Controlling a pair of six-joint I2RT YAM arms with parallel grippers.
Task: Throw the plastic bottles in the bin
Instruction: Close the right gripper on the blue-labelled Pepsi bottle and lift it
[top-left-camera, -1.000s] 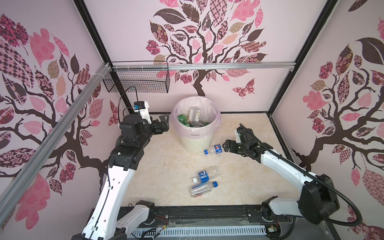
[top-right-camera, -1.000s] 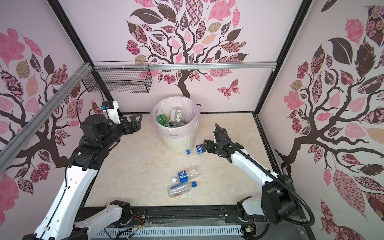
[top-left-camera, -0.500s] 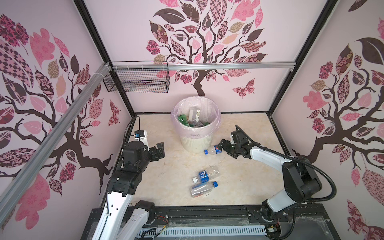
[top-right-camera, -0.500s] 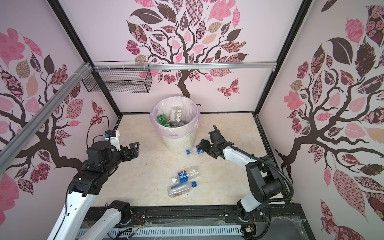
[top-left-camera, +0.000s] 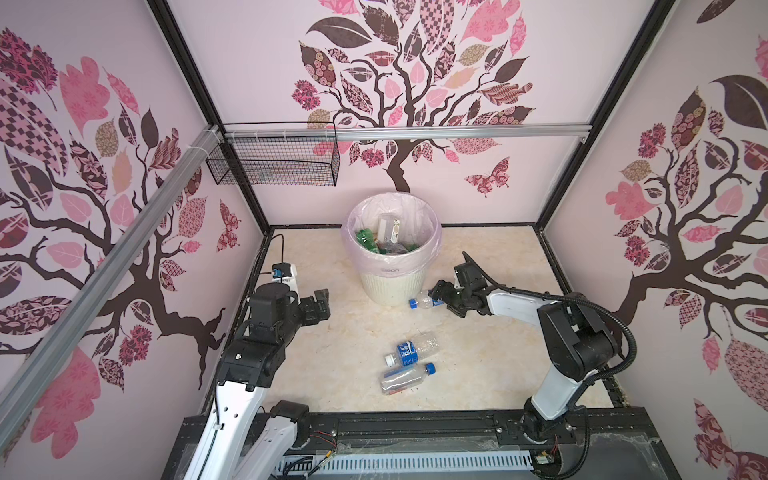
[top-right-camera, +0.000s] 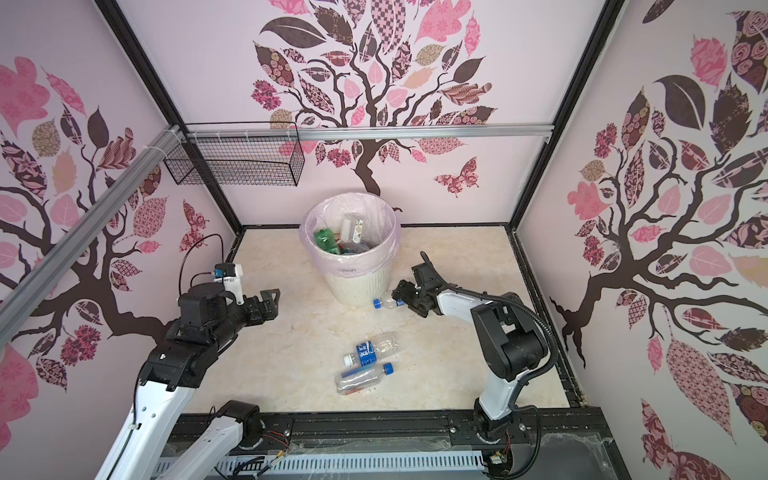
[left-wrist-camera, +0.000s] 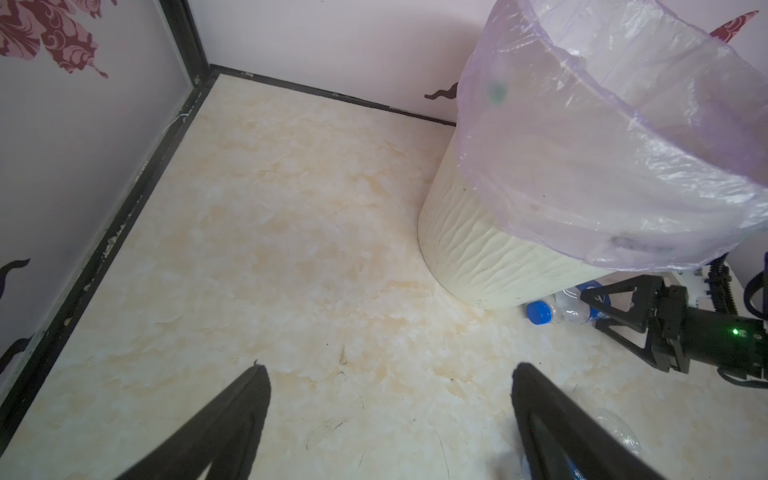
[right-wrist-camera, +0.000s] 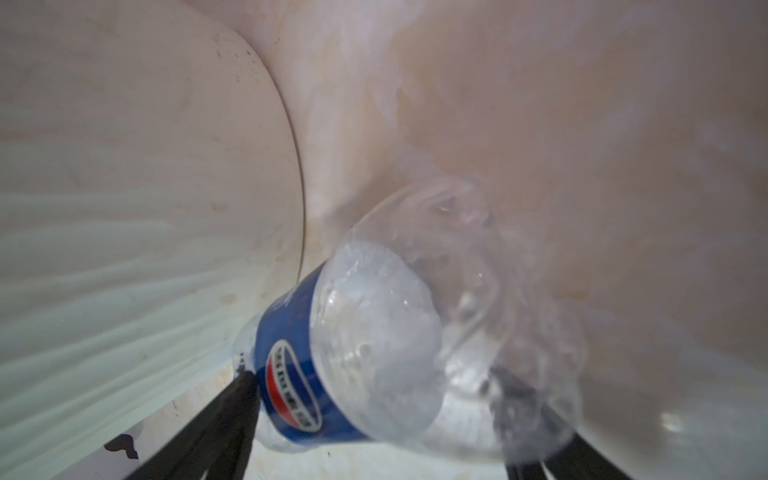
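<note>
Standing centre back, cream bin, left gripper spread at its 8 o'clock, right gripper, jaws either side of the 3 o'clock end of a blue-capped bottle, pinch cannot be told, that bottle lying at the bin's 5 o'clock foot, white-capped bottle and third bottle at 6 o'clock

One short dark word stands on the front of the bin at the lower edge of its folded liner, in both top views; it looks like "eson", but the first letter is unsure. The clear bottle lying at the bin's foot wears a blue label with a red, white and blue oval badge ringed in small white lettering, too blurred to read in the right wrist view. The white-capped bottle on the floor has white marks on its blue label, too small to read.
</note>
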